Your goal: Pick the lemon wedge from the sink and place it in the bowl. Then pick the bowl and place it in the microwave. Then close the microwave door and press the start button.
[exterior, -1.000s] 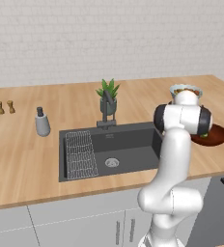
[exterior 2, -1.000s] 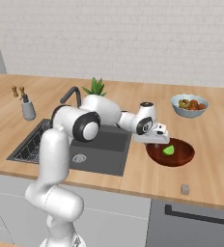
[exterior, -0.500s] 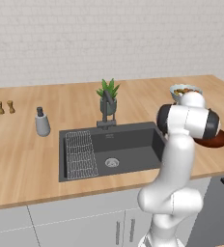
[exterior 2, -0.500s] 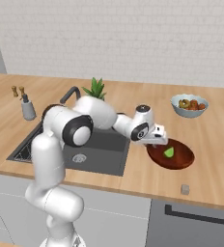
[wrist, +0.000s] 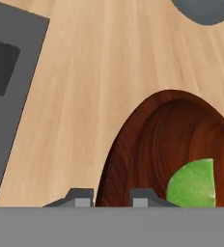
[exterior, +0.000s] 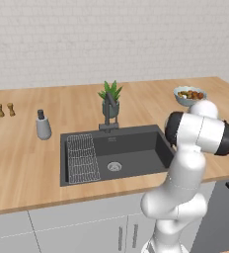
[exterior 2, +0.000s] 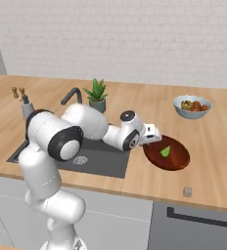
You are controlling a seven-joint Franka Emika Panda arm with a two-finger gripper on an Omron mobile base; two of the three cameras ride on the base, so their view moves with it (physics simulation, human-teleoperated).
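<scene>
Lemon wedge [exterior 2: 165,151] lies inside the bowl [exterior 2: 176,161], right of the sink [exterior 2: 103,160] above the table [exterior 2: 213,166]. My claw [wrist: 113,198] straddles the bowl's near rim, one fingertip [wrist: 81,197] outside, one inside; it is clenched on the rim.

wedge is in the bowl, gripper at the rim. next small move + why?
Probably keep hold of the bowl rim and carry the bowl to the microwave. The lemon wedge already lies inside the bowl, so the first step looks done. In the hand view the gripper straddles the near rim, one tip outside and one inside, with a gap left between them. The bowl hangs tilted above the counter right of the sink.
</scene>
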